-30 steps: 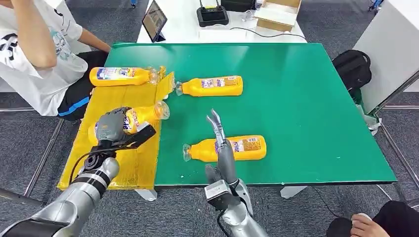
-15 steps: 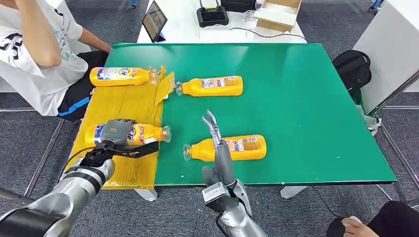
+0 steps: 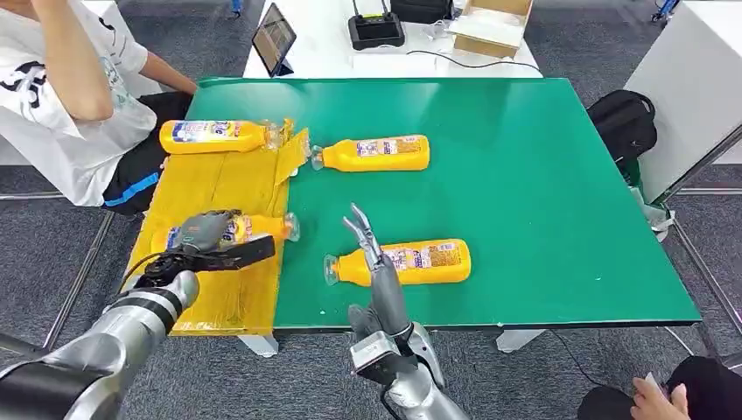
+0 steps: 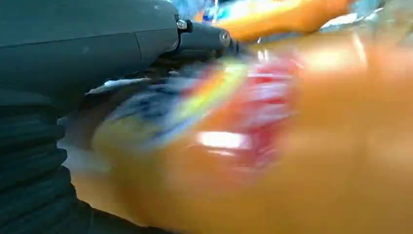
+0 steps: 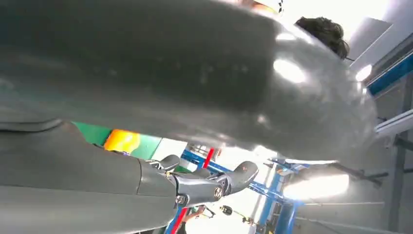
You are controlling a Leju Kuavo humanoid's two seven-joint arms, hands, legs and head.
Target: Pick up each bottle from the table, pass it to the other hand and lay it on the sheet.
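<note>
The green counter point(image 3: 542, 192) carries a yellow sheet point(image 3: 210, 184) at its left edge. The left hand point(image 3: 208, 234) is open at a bottle point(image 3: 254, 229) low over the sheet. The right hand point(image 3: 372, 254), fingers spread and empty, hovers over another bottle point(image 3: 429, 260).

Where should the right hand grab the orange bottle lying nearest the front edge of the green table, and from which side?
Grip the nearest orange bottle around its labelled body, the widest part. It lies on its side with its clear cap end pointing toward the yellow sheet, so coming down from above with fingers across its width looks best. The right hand is open just in front of it.
</note>
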